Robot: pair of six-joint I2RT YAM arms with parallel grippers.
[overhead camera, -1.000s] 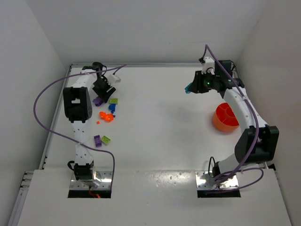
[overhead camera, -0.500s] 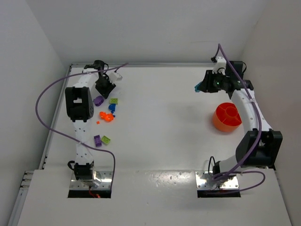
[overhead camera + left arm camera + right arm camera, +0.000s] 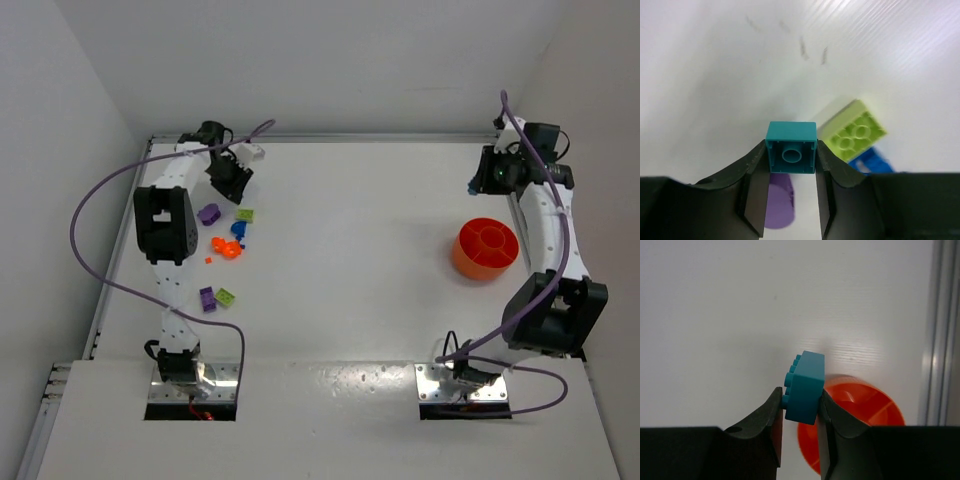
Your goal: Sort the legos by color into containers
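L gripper (image 3: pixel 791 159) is pinching square teal brick (image 3: pixel 791 150), jaws part-closed; lime brick (image 3: pixel 854 131) lying just right of tips. R gripper (image 3: pixel 800 396) is clamping studded teal brick (image 3: pixel 805 382); orange tub (image 3: pixel 862 397) sitting beyond-right.

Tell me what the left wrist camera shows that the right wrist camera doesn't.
Left wrist only: a lime green brick, a blue brick and a purple brick lying on the table. Right wrist only: the orange tub with its dividers. Both: a teal piece pinched between gripper fingers, the left teal brick in the left gripper, the right teal brick in the right gripper.
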